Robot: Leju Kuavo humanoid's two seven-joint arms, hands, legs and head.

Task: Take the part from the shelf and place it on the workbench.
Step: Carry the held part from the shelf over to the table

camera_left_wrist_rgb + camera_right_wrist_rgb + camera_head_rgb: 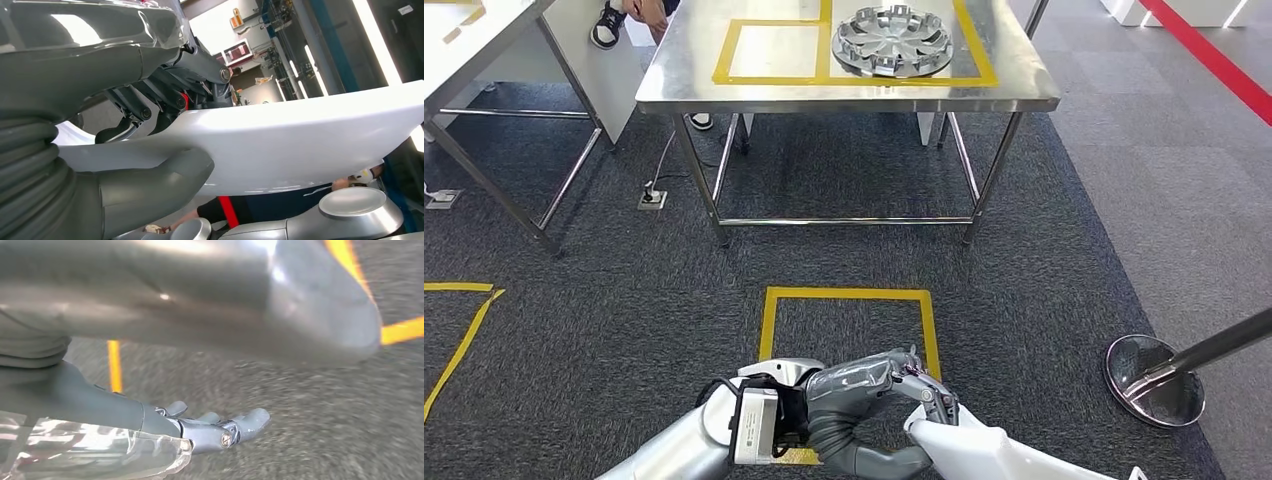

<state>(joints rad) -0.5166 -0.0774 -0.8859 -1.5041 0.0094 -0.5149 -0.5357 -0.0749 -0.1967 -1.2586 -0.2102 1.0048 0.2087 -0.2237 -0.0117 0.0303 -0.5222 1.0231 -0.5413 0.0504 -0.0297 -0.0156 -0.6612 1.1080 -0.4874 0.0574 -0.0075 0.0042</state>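
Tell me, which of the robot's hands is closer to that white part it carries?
Left. The left hand grips the white part, thumb under it and fingers over it. The right hand hangs apart from the part, open above the carpet.

The left arm is smooth silver, with a white box and black cable at the wrist. Its left hand is dark grey behind a ribbed cuff, with red showing between finger links. The right hand has grey fingers with a round screw.
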